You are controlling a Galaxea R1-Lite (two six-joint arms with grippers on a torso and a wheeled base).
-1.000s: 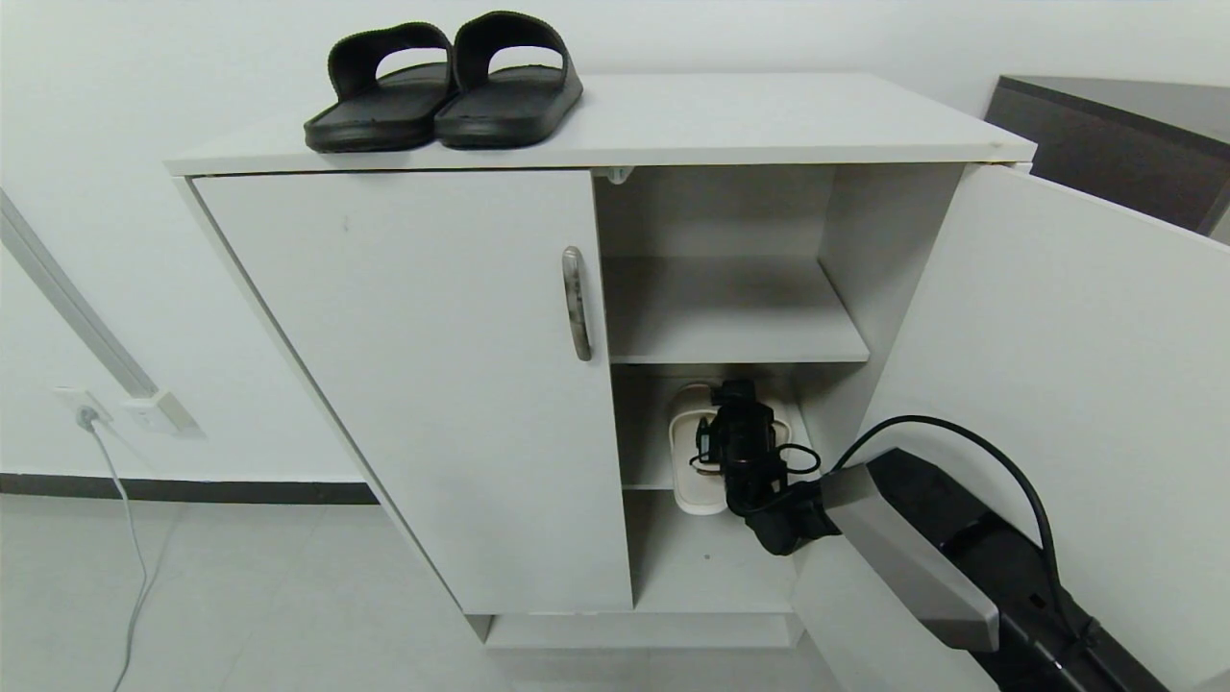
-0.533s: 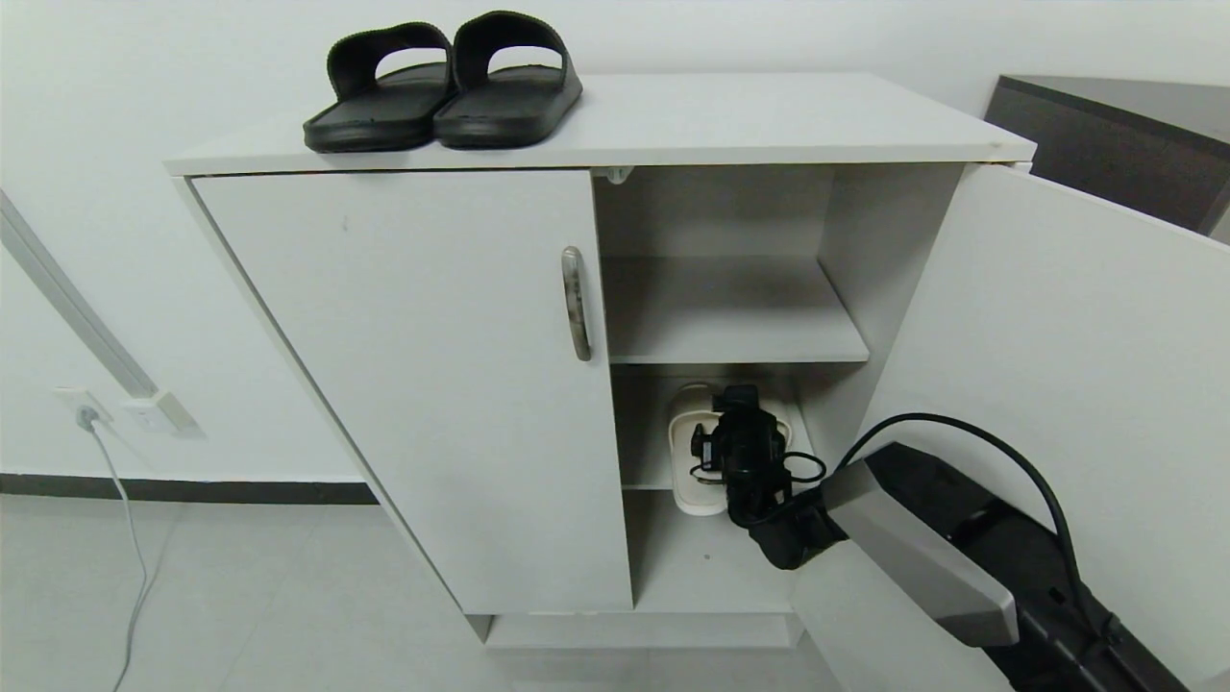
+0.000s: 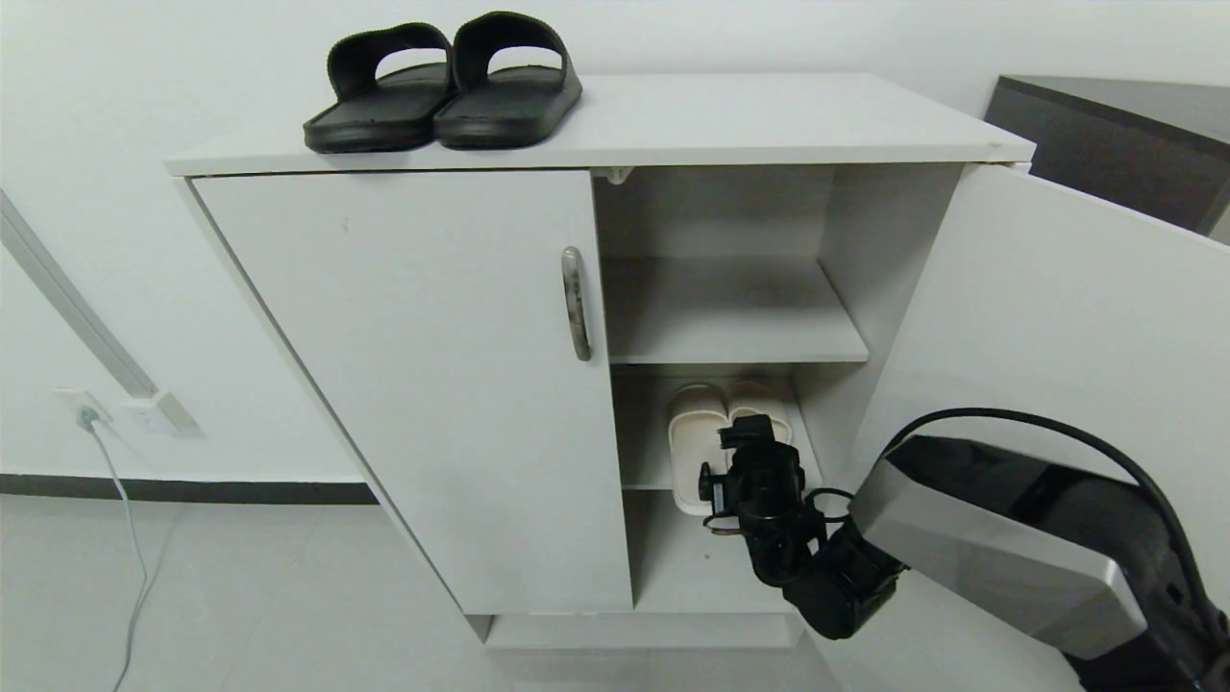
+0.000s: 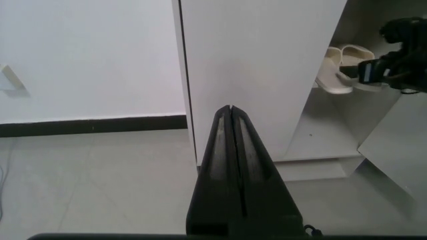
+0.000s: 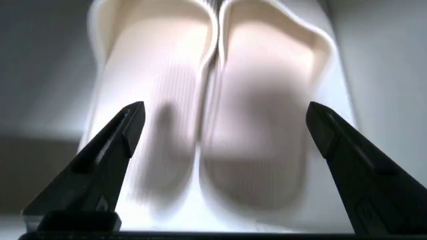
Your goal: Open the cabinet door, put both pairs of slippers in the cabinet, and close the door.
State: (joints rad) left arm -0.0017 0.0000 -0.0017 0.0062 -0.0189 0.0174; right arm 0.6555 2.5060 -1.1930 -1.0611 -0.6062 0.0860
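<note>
The white slippers (image 3: 699,442) poked past the lower shelf's (image 3: 642,452) front edge, with the right door (image 3: 1057,317) swung wide. The right gripper (image 3: 748,434) hung released just before them. The left gripper (image 4: 231,113) was clenched.

Wall (image 3: 96,115): white and plain; evenly lit
Skirting (image 3: 192,490): black band along the foot of the wall; meets the floor
Floor (image 3: 240,605): pale grey tiles; faint joints
Trunking (image 3: 67,308): pale strip running diagonally down the wall; ends at a small white box (image 3: 163,413)
Socket (image 3: 82,408): white; just beside the box; grey cable (image 3: 130,548) plugged in and hanging to the floor
Furniture: dark unit (image 3: 1115,144) at the right; stands against the wall
</note>
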